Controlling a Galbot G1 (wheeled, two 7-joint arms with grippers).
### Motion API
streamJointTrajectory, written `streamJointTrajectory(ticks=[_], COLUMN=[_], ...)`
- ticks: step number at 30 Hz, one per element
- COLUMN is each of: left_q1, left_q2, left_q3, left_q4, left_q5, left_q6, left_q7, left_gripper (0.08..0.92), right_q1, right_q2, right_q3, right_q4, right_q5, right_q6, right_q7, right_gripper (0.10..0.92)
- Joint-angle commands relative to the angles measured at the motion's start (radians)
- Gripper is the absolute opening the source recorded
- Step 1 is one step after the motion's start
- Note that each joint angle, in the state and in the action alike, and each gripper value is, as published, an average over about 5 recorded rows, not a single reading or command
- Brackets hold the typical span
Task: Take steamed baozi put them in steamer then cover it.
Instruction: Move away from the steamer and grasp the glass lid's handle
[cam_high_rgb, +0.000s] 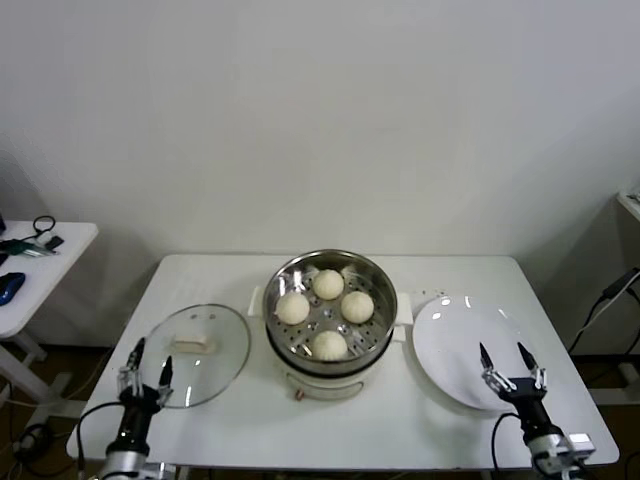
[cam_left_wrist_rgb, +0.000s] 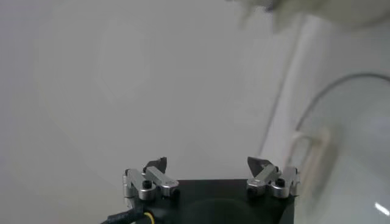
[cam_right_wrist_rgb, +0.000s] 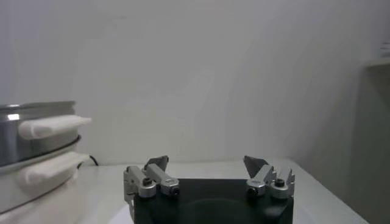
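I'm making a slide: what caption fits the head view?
Four cream-white baozi sit in the steel steamer, glass lid left, white plate right, both grippers open.

Bare lab-like test room, plain white wall, white folding table, side desk with cables

The steamer stood mid-table with its top uncovered, so access from above to the four baozi inside was unobstructed. To the steamer's left the glass cover lay flat, touching nothing, with the left gripper, jaws wide, at its near edge. To the steamer's right a white plate lay on the table, the right gripper, also spread open, over its near rim; bare table remained beyond it.
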Motion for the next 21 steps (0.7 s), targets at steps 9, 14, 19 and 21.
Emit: streamJointTrajectory(ticks=[9, 14, 19, 21], left_q1=[-0.124, -0.194, -0.270, -0.306], left_q2=[0.037, 0.041, 0.038, 0.039], left_q3=[0.035, 0.048, 0.070, 0.077], left_q4=[0.228, 0.270, 0.313, 0.340], left_q5=[0.345, 0.355, 0.356, 0.358], left_q6=[-0.005, 0.002, 0.024, 0.034], left_q7=[-0.083, -0.053, -0.025, -0.016], left_gripper=[0.823, 0.823, 0.823, 0.823], right_q1=[-0.096, -0.108, -0.121, -0.125], right_q2=[0.068, 0.074, 0.080, 0.083], right_q3=[0.042, 0.048, 0.056, 0.059], right_q4=[0.008, 0.019, 0.033, 0.037], right_q5=[-0.020, -0.022, -0.022, -0.022], right_q6=[0.038, 0.039, 0.042, 0.044], right_q7=[0.010, 0.009, 0.008, 0.008], right_gripper=[0.823, 0.823, 0.823, 0.823])
